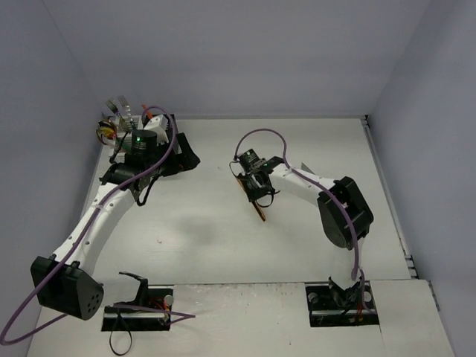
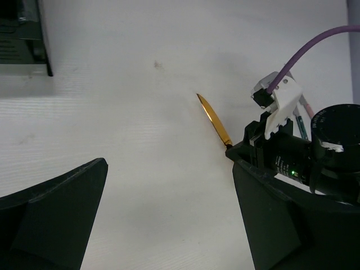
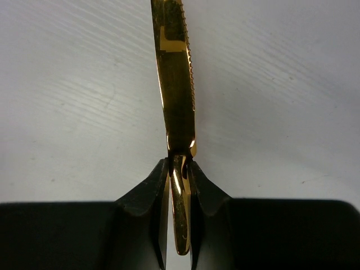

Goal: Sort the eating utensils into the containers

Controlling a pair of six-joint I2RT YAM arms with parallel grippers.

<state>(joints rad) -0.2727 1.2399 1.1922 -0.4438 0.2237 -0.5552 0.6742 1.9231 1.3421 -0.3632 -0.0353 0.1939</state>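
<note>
The right pincer (image 3: 179, 164) has closed narrow on the gold knife (image 3: 175, 84), biting just where the blade meets the handle. The pads squeeze its narrow edges and the blade juts straight ahead. That seems a sensible hold for something so thin, though the narrow edges give the pads little to press against. It also leaves one long end free to slide down into a slot. The knife is out over the middle of the tabletop (image 1: 193, 223), well apart from everything else. I can't tell whether its tip touches the surface.

The left pincer (image 2: 169, 163) is wide and empty near the far-left corner, close to the black caddy (image 2: 22, 39) and a cluster of utensils (image 1: 115, 119). Those seem to stand in a container, though the arm hides most of it. My guess is that it is on its way to meet the knife.

The knife itself is slim and mirror-bright, a warm gold that throws back dark reflections. One edge is finely serrated and the blade narrows to a point — a slippery-looking thing
</note>
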